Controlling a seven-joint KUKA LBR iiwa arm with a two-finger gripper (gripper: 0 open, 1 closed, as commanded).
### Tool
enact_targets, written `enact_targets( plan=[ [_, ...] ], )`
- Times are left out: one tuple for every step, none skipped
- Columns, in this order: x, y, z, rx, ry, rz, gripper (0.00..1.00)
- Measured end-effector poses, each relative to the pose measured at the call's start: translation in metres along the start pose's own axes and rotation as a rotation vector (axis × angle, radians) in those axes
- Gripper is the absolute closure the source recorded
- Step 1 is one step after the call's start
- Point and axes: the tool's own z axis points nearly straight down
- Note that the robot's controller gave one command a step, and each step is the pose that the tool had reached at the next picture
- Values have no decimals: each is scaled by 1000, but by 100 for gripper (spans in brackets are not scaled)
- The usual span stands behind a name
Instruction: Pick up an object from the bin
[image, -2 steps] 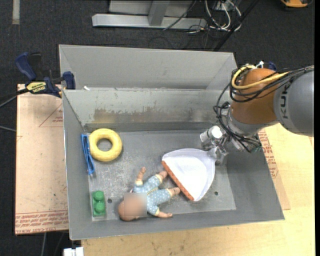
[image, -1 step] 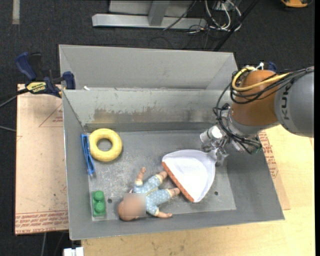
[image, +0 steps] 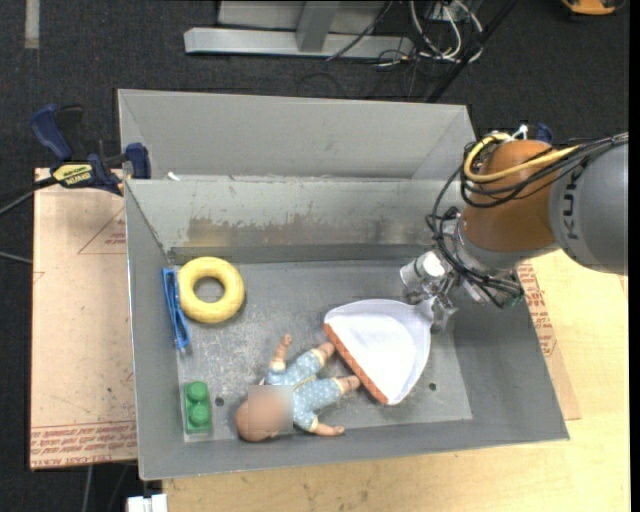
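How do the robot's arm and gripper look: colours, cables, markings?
The arm is a rounded grey link with dark lettering. Its wrist has a round orange cover, with yellow and black cables looped over it. The gripper is small, silvery metal.

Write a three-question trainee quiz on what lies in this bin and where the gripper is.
1. True or false: the yellow ring lies apart from the baby doll.
2. Fill in: the green block lies in the bin's lower-____ corner in the camera view.
3. Which thing lies nearest the gripper? A) baby doll B) white fan-shaped piece with an orange-brown edge C) green block
Key: 1 true; 2 left; 3 B.
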Motion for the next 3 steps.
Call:
enact_targets(
  plan=[
    [-2,-2,0,0,-1,3,100],
    [-2,-3,0,0,-3,-15,100],
    [-4,-13,-5,1,-5,-20,100]
  ],
)
